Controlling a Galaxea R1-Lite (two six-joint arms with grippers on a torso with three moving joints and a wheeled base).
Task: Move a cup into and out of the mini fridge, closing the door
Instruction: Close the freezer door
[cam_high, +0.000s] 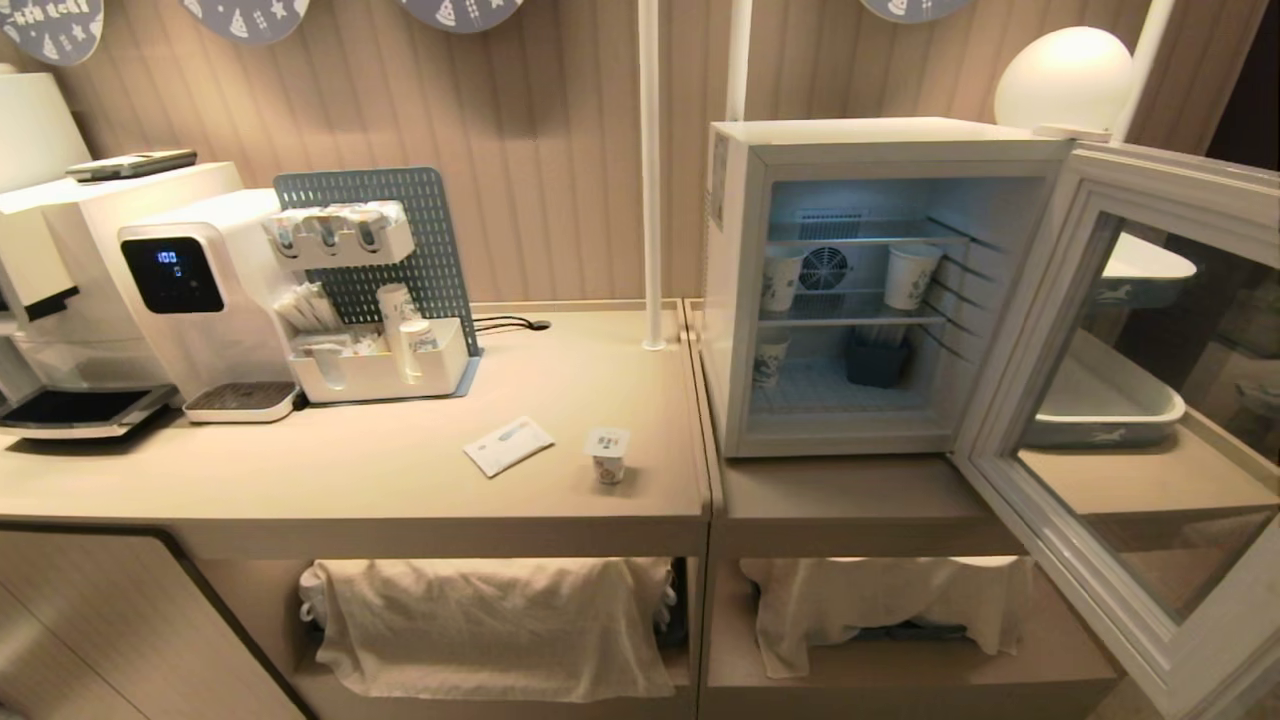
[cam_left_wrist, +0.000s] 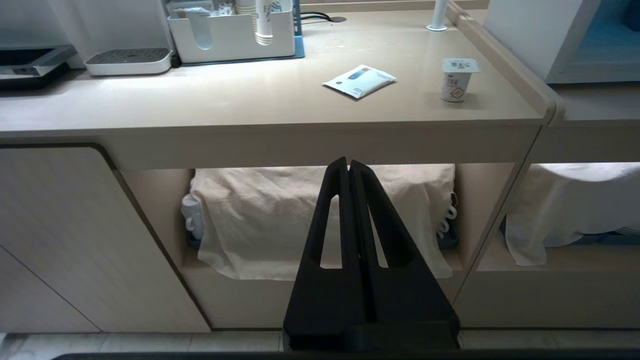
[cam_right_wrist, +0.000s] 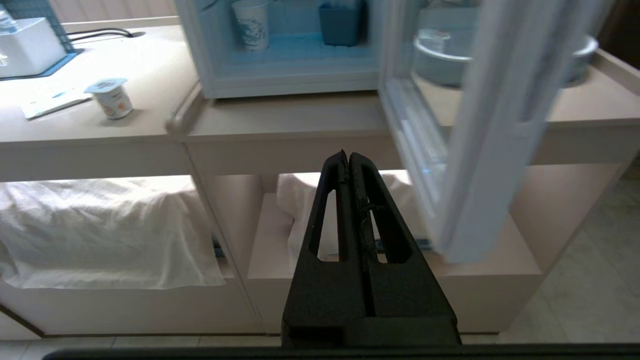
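From the head camera neither arm shows; the cup (cam_high: 608, 455) stands upright on the counter (cam_high: 350, 480) near its front edge, just beside the mini fridge (cam_high: 850, 290), whose door (cam_high: 1130, 400) hangs swung wide. Through the left wrist camera the left gripper (cam_left_wrist: 349, 162) has its jaws pressed together, empty, low before the counter's front, the cup well beyond and above the tips, off to one side. Through the right wrist camera the right gripper (cam_right_wrist: 348, 155) is likewise closed on nothing, the door's edge close beside it. A rising right arm could clip that door; a hasty pinch could tip the light cup.
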